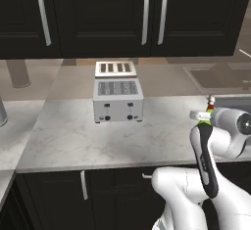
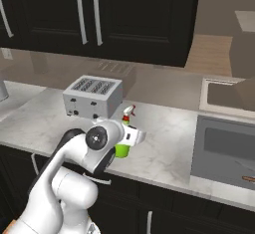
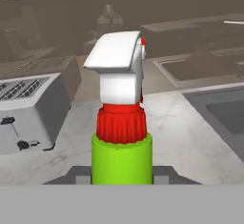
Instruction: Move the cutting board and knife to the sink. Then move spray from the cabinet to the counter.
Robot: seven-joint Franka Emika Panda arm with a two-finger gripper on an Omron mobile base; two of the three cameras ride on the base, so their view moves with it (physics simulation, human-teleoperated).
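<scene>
The spray (image 3: pixel 122 156), a green bottle with a red collar and a white nozzle, stands upright between my fingertips (image 3: pixel 78 175). My gripper (image 2: pixel 130 137) is shut on its body (image 2: pixel 121 151), low over the marble counter (image 2: pixel 169 138), right of the toaster. I cannot tell whether the bottle's base touches the worktop. From the left, the spray's nozzle (image 1: pixel 211 102) pokes up behind my wrist. The black cabinet (image 1: pixel 105 13) above has its doors closed. The grey sink (image 2: pixel 199 143) lies to the right, with a thin reddish-brown sliver (image 2: pixel 247 178) in the basin, perhaps the cutting board. The knife is hidden.
A silver four-slot toaster (image 1: pixel 117 99) stands on the counter left of the bottle. A grey cylinder (image 1: pixel 2 111) sits at the far left edge. Low black cupboards (image 1: pixel 83 195) run under the worktop. The sink's rim (image 3: pixel 209 99) lies close to the right.
</scene>
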